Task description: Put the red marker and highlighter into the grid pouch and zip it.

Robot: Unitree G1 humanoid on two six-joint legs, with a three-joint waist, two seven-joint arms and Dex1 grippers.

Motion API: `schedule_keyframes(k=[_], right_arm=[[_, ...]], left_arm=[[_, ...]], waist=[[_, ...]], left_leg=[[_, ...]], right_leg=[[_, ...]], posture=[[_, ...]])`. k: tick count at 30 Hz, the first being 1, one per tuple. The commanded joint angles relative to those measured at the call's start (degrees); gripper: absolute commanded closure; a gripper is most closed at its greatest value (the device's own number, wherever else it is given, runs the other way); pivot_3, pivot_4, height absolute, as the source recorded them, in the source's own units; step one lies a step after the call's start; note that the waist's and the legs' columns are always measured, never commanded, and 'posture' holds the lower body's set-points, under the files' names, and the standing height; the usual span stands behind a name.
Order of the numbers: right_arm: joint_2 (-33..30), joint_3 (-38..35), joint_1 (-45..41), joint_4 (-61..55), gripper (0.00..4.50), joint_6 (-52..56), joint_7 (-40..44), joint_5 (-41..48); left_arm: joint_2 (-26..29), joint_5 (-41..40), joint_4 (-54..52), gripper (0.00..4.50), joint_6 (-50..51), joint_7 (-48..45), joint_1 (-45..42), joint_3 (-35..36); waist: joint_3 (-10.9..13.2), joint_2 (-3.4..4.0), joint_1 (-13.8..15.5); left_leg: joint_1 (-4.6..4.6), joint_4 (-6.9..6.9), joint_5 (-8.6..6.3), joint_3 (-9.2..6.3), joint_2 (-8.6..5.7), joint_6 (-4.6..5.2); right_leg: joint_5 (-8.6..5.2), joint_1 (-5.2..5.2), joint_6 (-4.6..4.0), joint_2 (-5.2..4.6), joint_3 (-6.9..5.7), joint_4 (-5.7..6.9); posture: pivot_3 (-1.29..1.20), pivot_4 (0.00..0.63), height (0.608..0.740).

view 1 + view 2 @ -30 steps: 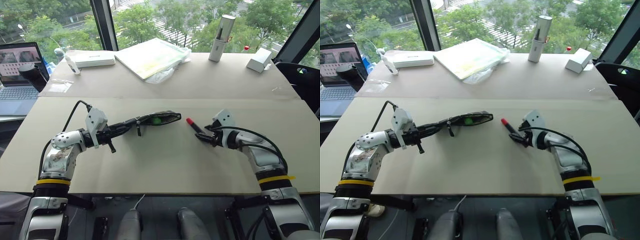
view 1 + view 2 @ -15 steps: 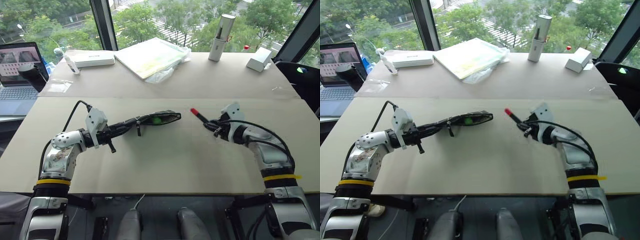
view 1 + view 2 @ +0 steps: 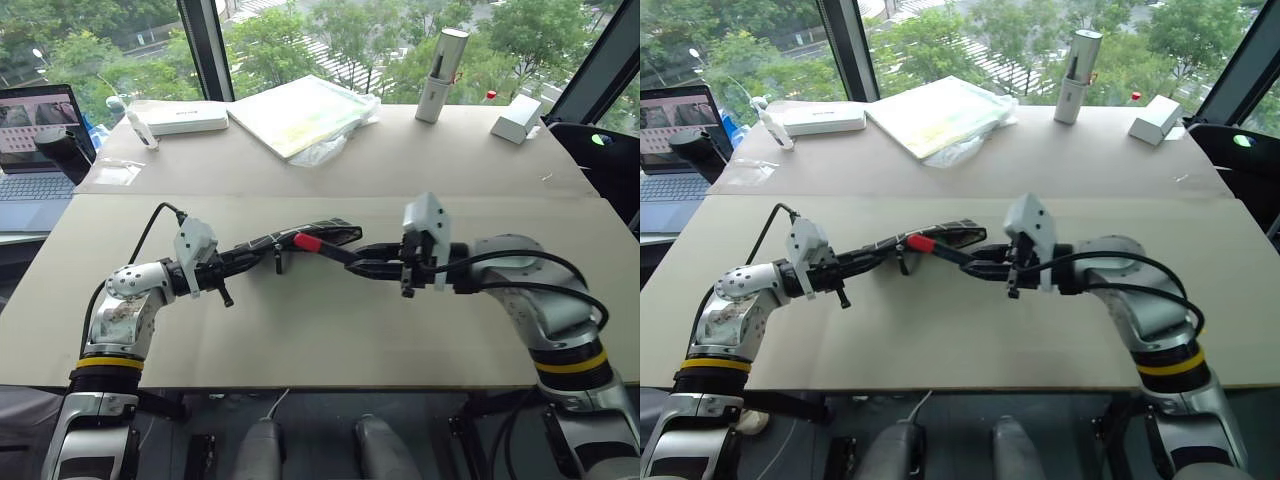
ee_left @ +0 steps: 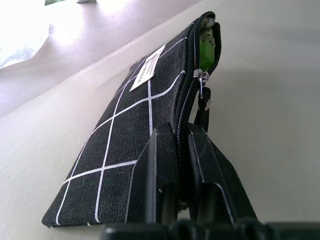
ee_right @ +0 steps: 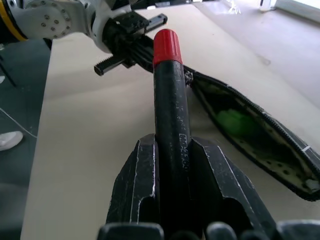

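the grid pouch (image 3: pixel 300 240) was kept pinched at its zip edge by the left gripper (image 4: pixel 181 150), mouth held open above the table (image 3: pixel 330 330) for loading. the highlighter (image 4: pixel 206 47) was already inside. the red marker (image 5: pixel 169 100) was clamped by the right gripper (image 5: pixel 172 165), cap aimed at the opening.

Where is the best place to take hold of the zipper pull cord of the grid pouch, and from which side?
Probably grip the loose hanging end of the zipper pull cord, coming from the open table side below the grid pouch. The cord dangles free there, while the left gripper clamps the pouch's zipper edge and the red marker, held by the right gripper, hovers at the opening.
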Motion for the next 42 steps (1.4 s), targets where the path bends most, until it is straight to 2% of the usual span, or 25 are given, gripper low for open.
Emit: schedule_keyframes(k=[1, 17, 26, 29, 34, 39, 42], right_arm=[[1.0, 2.2, -2.8, 1.4, 3.94, -0.5, -1.9, -3.7], [1.8, 6.0, -5.7, 7.1, 3.94, -2.5, -0.7, -10.5], [1.2, 3.6, -8.9, 15.9, 3.94, -5.7, -1.0, -13.2], [1.4, 2.1, -9.2, 15.9, 3.94, -5.8, -0.2, -11.8], [-2.0, 0.7, -4.8, 5.8, 3.94, -3.2, 10.2, -3.3], [-3.4, 0.3, -3.5, 2.9, 3.94, -2.5, 12.2, -1.3], [-2.7, 0.9, -5.1, 5.7, 3.94, -2.7, 9.6, -3.5]], left_arm=[[-0.1, 0.1, -0.1, 4.5, -1.3, -0.3, -1.1, 0.3], [-0.3, 0.3, -0.4, 4.5, -1.6, -0.3, -0.9, 0.5], [-0.4, 0.3, -1.4, 4.5, -1.5, -0.1, -0.6, 0.2], [-0.4, 0.3, -1.6, 4.5, -1.5, -0.1, -0.4, 0.2], [-0.5, 0.5, -1.3, 4.5, -1.6, 0.0, -0.4, 0.1], [-0.5, 0.7, -1.0, 4.5, -1.5, -0.2, -0.6, 0.1], [-0.6, 0.7, -1.0, 4.5, -1.5, -0.3, -0.6, 0.0]], waist=[[0.0, 0.0, 0.2], [0.0, 0.0, 0.1], [0.0, -0.01, 0.1], [0.0, -0.01, 0.0], [0.0, -0.01, 0.1], [0.0, -0.02, 0.0], [0.0, -0.02, 0.0]], left_leg=[[0.0, 0.0, 0.0, 0.0, 0.0, 0.0], [-0.02, 0.0, 0.0, -0.01, 0.0, 0.0], [-0.02, 0.0, 0.0, -0.01, 0.0, 0.0], [-0.02, 0.0, 0.0, 0.0, 0.0, 0.0], [-0.03, -0.01, -0.01, -0.02, 0.01, 0.01], [-0.02, 0.01, -0.01, -0.02, 0.0, 0.01], [-0.02, 0.01, -0.01, -0.02, 0.01, 0.01]], right_leg=[[0.0, 0.01, 0.0, 0.0, -0.01, 0.0], [0.0, 0.0, 0.0, 0.0, -0.02, -0.01], [0.0, 0.0, 0.0, 0.0, -0.02, -0.02], [0.0, -0.01, 0.0, 0.0, -0.02, -0.01], [0.0, 0.0, 0.0, 0.0, -0.03, -0.02], [0.0, 0.01, 0.0, 0.0, -0.03, 0.01], [0.0, 0.01, 0.0, 0.0, -0.03, 0.0]], posture=[[0.0, 0.15, 0.731], [0.0, 0.15, 0.731], [0.0, 0.15, 0.731], [0.0, 0.15, 0.731], [0.0, 0.15, 0.731], [0.0, 0.15, 0.731], [0.0, 0.15, 0.731]])
